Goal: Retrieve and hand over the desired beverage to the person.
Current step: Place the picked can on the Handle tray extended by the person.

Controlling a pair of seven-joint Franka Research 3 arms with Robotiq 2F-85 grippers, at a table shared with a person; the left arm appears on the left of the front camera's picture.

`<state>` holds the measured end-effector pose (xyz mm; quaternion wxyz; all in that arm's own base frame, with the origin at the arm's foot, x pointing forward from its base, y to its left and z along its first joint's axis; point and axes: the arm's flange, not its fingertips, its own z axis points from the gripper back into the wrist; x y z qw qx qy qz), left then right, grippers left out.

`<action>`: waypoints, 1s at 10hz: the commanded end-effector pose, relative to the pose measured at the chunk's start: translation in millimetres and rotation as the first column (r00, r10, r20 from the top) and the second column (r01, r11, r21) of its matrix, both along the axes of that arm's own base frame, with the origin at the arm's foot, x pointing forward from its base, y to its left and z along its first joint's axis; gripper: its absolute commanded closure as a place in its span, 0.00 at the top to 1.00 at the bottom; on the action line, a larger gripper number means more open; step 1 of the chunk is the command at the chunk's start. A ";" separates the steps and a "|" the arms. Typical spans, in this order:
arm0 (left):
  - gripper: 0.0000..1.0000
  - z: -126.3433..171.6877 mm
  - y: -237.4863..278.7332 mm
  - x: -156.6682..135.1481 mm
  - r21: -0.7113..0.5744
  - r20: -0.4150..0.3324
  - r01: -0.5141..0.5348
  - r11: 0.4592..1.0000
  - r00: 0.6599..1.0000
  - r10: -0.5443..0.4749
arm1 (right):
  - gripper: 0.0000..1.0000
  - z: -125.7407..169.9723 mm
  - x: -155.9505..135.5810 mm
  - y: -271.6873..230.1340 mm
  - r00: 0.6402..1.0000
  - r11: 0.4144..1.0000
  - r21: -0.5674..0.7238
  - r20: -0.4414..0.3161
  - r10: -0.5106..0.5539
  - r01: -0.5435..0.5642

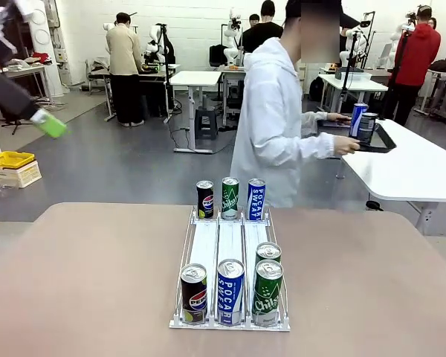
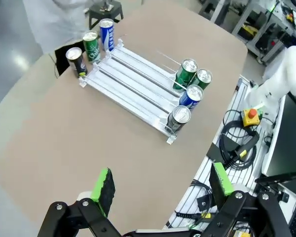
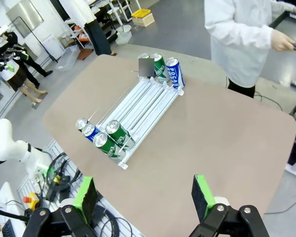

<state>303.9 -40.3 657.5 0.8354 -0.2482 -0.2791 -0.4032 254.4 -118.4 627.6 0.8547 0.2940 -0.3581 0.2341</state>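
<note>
while the person (image 1: 275, 119) in the white coat turns aside to a black tray (image 1: 377, 140) on the next table, both the left gripper (image 2: 160, 190) and right gripper (image 3: 144, 196) hang open away from the can rack (image 1: 230, 253), probably waiting for a choice.

Bright, even light - wrist views warped

Beyond your raised grippers you see a grey floor (image 1: 134, 167), white walls (image 1: 193, 30), white worktables (image 1: 195, 78) and a yellow tray (image 1: 9, 159).
</note>
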 end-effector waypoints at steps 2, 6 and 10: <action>1.00 12.0 48.2 -12.2 -0.165 0.035 -0.046 0.985 0.998 0.053 | 1.00 1.5 2.6 1.2 1.000 0.999 0.032 0.013 0.022 -0.022; 1.00 14.4 79.3 1.4 -0.249 -0.005 0.009 0.968 1.000 -0.010 | 1.00 1.5 2.6 1.2 1.000 0.999 0.032 0.013 0.022 -0.022; 1.00 12.7 77.5 -3.8 -0.236 -0.017 -0.028 0.971 1.000 0.024 | 1.00 1.5 2.6 1.2 1.000 0.999 0.032 0.013 0.022 -0.022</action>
